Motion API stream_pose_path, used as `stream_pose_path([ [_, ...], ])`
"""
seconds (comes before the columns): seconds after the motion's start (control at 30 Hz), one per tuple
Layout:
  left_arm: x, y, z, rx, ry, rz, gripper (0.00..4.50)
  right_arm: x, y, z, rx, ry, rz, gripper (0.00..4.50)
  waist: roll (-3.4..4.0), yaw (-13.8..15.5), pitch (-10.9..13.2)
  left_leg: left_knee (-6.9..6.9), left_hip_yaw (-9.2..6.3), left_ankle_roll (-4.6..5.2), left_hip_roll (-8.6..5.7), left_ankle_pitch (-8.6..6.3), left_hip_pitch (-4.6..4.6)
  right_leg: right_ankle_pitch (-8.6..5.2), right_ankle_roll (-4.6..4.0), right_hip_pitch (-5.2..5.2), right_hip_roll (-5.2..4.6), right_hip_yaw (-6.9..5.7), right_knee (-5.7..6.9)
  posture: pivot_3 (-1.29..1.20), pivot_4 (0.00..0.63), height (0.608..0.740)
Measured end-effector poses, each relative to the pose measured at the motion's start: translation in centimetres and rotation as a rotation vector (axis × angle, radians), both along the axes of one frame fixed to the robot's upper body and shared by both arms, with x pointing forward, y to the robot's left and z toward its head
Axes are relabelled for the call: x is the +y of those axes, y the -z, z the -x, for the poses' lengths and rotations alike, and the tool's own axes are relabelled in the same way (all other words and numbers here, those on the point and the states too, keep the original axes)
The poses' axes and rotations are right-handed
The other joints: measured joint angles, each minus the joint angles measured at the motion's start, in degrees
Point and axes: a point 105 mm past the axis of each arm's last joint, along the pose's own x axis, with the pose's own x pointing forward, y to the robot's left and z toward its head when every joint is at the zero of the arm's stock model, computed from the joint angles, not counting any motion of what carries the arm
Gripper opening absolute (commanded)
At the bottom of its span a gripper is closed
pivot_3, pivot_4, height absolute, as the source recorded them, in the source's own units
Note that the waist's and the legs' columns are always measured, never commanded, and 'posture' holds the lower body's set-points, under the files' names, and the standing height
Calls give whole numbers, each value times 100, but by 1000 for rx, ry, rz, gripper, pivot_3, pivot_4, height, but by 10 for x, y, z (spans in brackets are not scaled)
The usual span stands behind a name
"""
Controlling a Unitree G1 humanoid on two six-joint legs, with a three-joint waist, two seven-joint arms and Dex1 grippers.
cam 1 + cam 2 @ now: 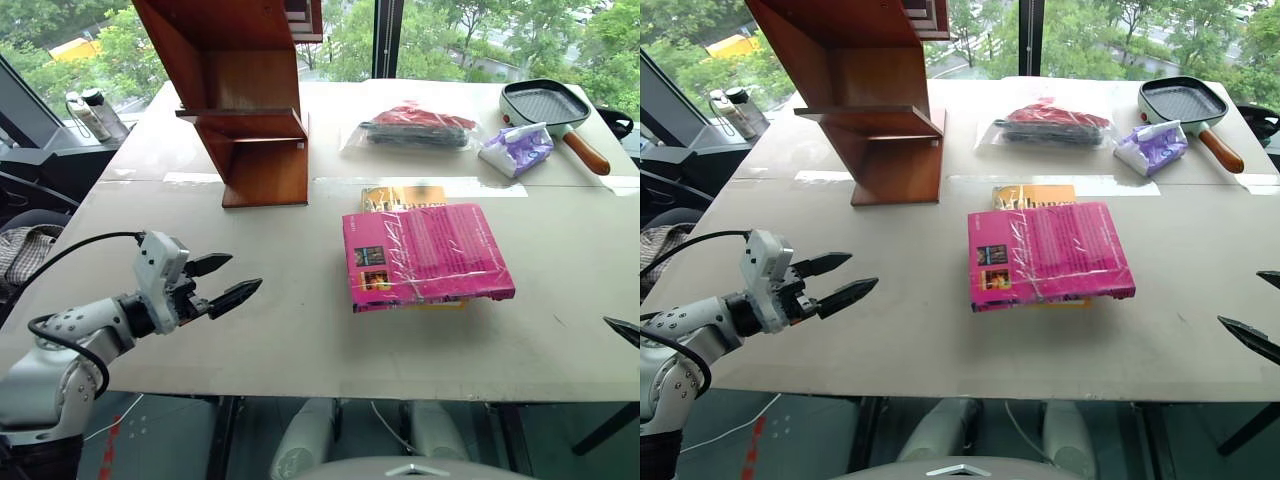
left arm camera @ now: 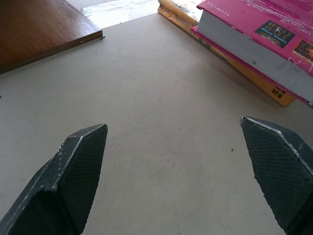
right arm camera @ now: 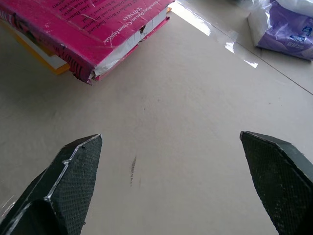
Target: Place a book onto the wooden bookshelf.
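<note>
Left eye view shows both grippers, left gripper point(image 1: 226, 287) and right gripper point(image 1: 1260, 312), spread empty; glossy wrap on the pink book point(image 1: 425, 255) risks slipping, dragging the yellow book point(image 1: 402, 196) beneath.

head: high, looking down | wrists: low, close | shared: book point(image 1: 425, 255)

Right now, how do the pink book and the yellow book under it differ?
The pink book lies on top in full view, while the yellow-orange book is mostly hidden beneath it. The pink book is wrapped in glossy clear plastic; no wrap is visible on the yellow-orange book. Both lie flat on the table, apart from the wooden bookshelf.
</note>
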Motion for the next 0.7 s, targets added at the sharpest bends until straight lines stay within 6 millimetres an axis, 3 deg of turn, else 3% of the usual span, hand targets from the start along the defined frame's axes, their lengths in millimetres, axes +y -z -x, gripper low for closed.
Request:
stream_pose_path([
  [0.07, -1, -1, -1, -5, 0, 0, 4500, 0, 0, 0, -2, 1, -1, 4478, 0, 0, 0, -1, 0, 0, 0, 0, 0, 0, 0, 0, 0, 0, -2, 0, 150, 740],
  [0.23, -25, -41, -24, -160, 60, 13, 4500, 16, -10, -24, -103, -11, -48, 4478, -9, -3, 5, 2, 5, 0, 0, 0, 5, 9, -3, 7, 2, 4, -4, 0, 150, 740],
  [0.37, -39, -46, -18, -156, 141, 44, 4500, 17, -10, -38, -82, 38, -108, 4478, -8, -45, 5, -7, 9, 0, 7, 0, 0, 9, -3, 6, 11, 6, -31, 0, 150, 740],
  [0.5, -56, -39, 0, -118, 289, 14, 4500, 31, -11, -54, -46, 23, -130, 4478, -8, -34, 5, -13, 12, -3, 9, 0, -5, 9, -4, 6, 11, 5, -47, 0, 150, 740],
  [0.6, -66, -36, 14, -102, 363, 18, 4500, 50, -7, -66, -4, -16, -159, 3791, -8, -32, 6, -13, 12, 11, 10, -9, -7, 9, -4, 6, 10, 4, -50, 0, 150, 740],
  [0.7, -72, -33, 28, -68, 437, 34, 4500, 62, 2, -76, 38, -38, -145, 2505, -8, -23, 6, -13, 13, 12, 10, -9, -6, 9, -4, 6, 9, 3, -50, 0, 150, 740],
])
